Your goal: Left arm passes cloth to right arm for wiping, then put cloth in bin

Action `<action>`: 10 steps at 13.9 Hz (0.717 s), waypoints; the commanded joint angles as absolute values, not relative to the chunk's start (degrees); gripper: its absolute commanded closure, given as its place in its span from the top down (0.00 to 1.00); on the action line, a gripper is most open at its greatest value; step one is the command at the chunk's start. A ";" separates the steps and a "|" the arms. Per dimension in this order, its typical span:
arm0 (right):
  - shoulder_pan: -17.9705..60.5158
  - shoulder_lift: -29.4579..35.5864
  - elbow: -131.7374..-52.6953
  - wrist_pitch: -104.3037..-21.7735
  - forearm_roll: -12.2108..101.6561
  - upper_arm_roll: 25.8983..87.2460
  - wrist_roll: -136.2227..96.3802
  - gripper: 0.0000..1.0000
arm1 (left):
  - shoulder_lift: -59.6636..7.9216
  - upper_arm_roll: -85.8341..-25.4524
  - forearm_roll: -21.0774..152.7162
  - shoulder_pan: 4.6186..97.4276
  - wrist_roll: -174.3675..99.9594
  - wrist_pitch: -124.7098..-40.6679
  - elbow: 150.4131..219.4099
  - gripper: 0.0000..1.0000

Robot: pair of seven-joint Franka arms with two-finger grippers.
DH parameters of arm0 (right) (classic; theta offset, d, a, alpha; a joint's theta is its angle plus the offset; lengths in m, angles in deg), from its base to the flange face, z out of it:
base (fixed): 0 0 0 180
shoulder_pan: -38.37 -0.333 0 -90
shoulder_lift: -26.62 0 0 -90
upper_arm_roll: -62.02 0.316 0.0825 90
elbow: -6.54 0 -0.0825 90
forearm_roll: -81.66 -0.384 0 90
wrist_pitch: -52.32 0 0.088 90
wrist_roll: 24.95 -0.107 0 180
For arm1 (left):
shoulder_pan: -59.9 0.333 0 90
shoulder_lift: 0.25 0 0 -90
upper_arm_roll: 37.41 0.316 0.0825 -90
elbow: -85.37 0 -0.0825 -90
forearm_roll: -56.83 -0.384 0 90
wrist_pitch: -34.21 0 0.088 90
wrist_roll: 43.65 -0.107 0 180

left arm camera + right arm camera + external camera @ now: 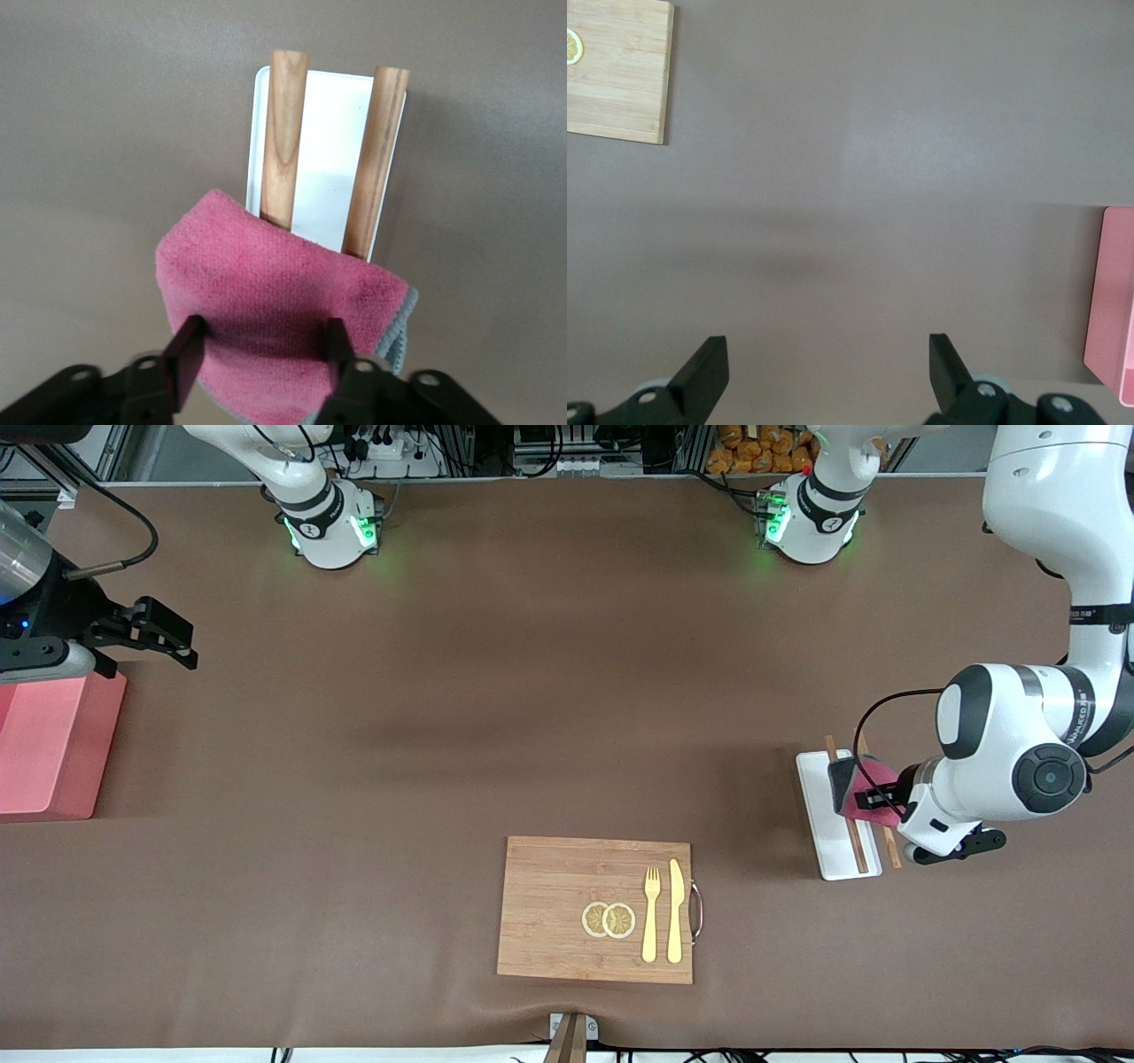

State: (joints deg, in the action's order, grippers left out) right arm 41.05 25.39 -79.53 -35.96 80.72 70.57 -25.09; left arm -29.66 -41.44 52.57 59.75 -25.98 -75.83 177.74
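The magenta-pink cloth [266, 283] with a grey underside lies draped over one end of a white tray [328, 159] and its two wooden sticks [285, 133], at the left arm's end of the table. My left gripper [261, 341] is at the cloth [866, 778], fingers apart, with a fold of fabric between the two pads. In the front view the left gripper [855, 797] sits over the tray [828, 841]. My right gripper [168, 638] waits open and empty above the table beside the salmon-pink bin [53, 744]. The right wrist view shows that gripper [828, 354] over bare mat, the bin [1109, 301] at its edge.
A wooden cutting board [567, 886] lies near the front camera with a yellow fork [651, 921], a knife [675, 912] and two lemon slices [609, 919] on it. A corner of the board [620, 80] shows in the right wrist view. Brown mat covers the table.
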 commanded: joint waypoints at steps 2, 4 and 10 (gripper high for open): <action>42.94 25.12 -78.98 -35.49 81.13 71.16 -25.57 1.00 | -30.40 -41.36 51.29 59.37 -24.93 -76.09 176.69 0.35; 43.29 25.03 -78.97 -35.57 81.04 71.16 -25.30 1.00 | -30.40 -41.36 51.29 59.11 -24.93 -76.09 176.61 0.20; 44.34 24.69 -79.33 -35.13 81.22 71.16 -25.13 1.00 | -29.96 -41.36 51.29 59.02 -25.02 -76.09 176.52 0.00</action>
State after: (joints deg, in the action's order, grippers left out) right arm 42.85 25.22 -79.64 -35.70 80.73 70.56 -25.08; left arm -29.77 -41.49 52.51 59.47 -25.97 -75.88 177.17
